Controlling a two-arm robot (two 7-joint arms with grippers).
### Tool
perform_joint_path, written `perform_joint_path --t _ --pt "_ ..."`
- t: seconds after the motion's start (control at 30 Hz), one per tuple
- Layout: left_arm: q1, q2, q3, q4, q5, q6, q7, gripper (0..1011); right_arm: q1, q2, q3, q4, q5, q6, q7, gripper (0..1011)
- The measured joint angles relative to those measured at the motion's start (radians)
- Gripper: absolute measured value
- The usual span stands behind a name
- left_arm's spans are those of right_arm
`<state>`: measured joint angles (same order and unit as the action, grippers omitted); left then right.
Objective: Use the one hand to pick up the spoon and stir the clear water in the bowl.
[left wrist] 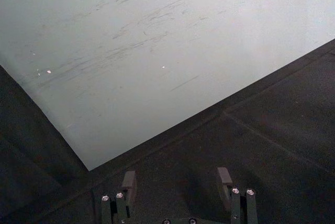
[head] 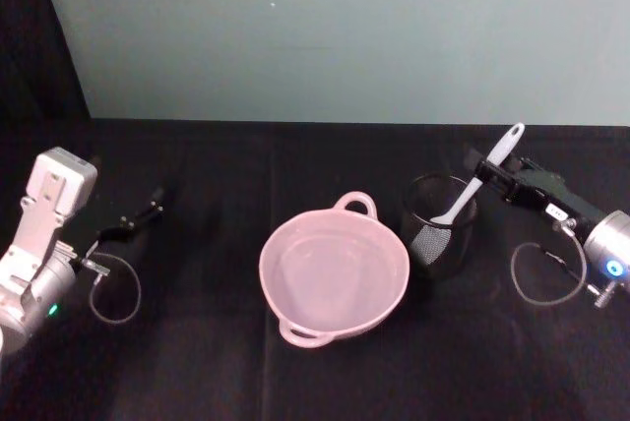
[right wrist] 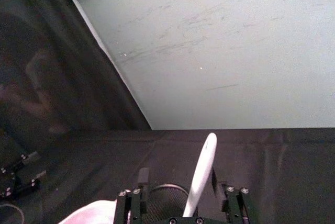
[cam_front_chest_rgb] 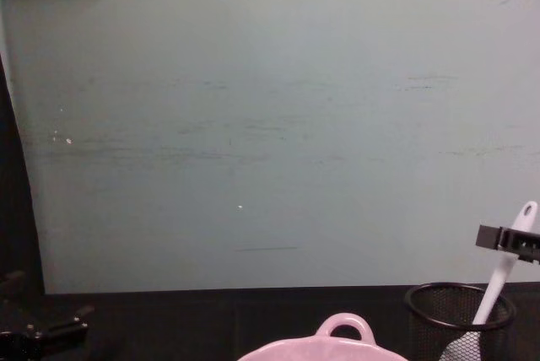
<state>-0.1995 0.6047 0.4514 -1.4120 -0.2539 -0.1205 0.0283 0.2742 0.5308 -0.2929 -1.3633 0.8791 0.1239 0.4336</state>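
The pale pink bowl (head: 282, 244) sits at the middle of the black table, its loop handle (cam_front_chest_rgb: 342, 329) pointing away from me. The white spoon (head: 479, 177) stands tilted in a black wire-mesh cup (head: 434, 237) just right of the bowl, head down inside the cup. My right gripper (head: 490, 171) is open, its fingers straddling the upper handle of the spoon (right wrist: 203, 169) with a gap on either side. In the chest view the spoon (cam_front_chest_rgb: 504, 270) passes through the right gripper (cam_front_chest_rgb: 504, 240). My left gripper (head: 146, 211) rests open at the far left.
A pale green wall panel (head: 335, 28) closes off the back of the table. Grey cable loops (head: 539, 278) hang at both wrists, one beside the right wrist. Bare black tabletop (head: 207, 185) lies between the left gripper and the bowl.
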Motion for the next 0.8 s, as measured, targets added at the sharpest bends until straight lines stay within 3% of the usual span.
perform_joint_path --t 0.13,0.33,0.5,0.67,0.8 --pt "0.000 0.000 0.000 0.000 0.000 0.000 0.000 1005 -0.020 0.014 0.004 -0.018 0.000 -0.006 -0.009 863" --pt "0.000 0.000 0.000 0.000 0.000 0.000 0.000 1005 -0.066 0.050 0.026 -0.080 -0.006 -0.011 -0.035 1002" --pt "0.000 0.000 0.000 0.000 0.000 0.000 0.000 1005 -0.129 0.099 0.052 -0.173 -0.033 -0.013 -0.079 1003" --pt "0.000 0.000 0.000 0.000 0.000 0.000 0.000 1005 -0.190 0.157 0.074 -0.277 -0.153 -0.005 -0.212 1002" --pt "0.000 0.000 0.000 0.000 0.000 0.000 0.000 1005 -0.205 0.164 0.077 -0.297 -0.240 0.009 -0.307 1002"
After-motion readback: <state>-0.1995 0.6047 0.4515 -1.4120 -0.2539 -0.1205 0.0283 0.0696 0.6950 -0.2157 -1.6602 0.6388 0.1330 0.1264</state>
